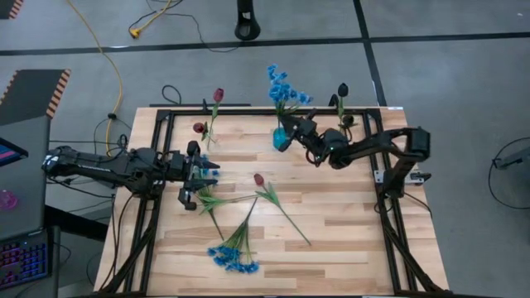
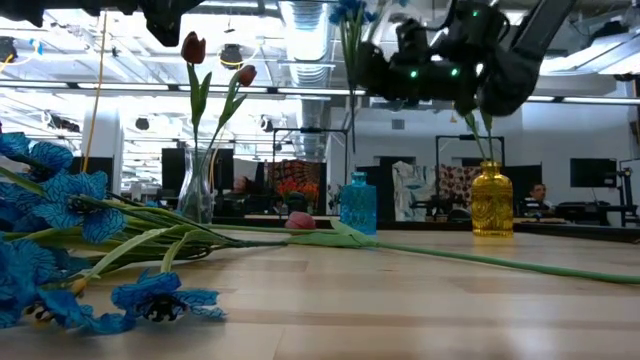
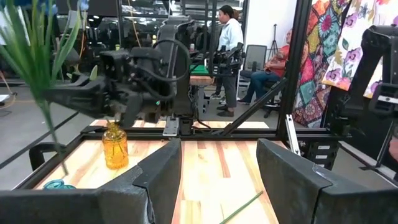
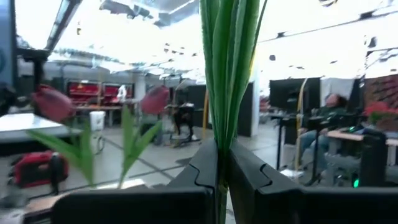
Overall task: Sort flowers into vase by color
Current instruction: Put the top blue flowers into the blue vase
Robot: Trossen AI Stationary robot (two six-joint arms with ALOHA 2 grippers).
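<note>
A pale wooden table (image 1: 331,223) seen from above: the right gripper (image 1: 291,131) holds a blue flower bunch (image 1: 284,88) over the blue vase (image 1: 281,137); the left gripper (image 1: 201,171) hovers open above loose flowers (image 1: 236,248). At table height, a clear vase (image 2: 197,186) holds red tulips (image 2: 193,47); a yellow vase (image 2: 491,200) stands right. Left wrist: fingers (image 3: 165,171) half open. Right wrist: fingers (image 4: 205,168) pinch green stems (image 4: 227,68).
</note>
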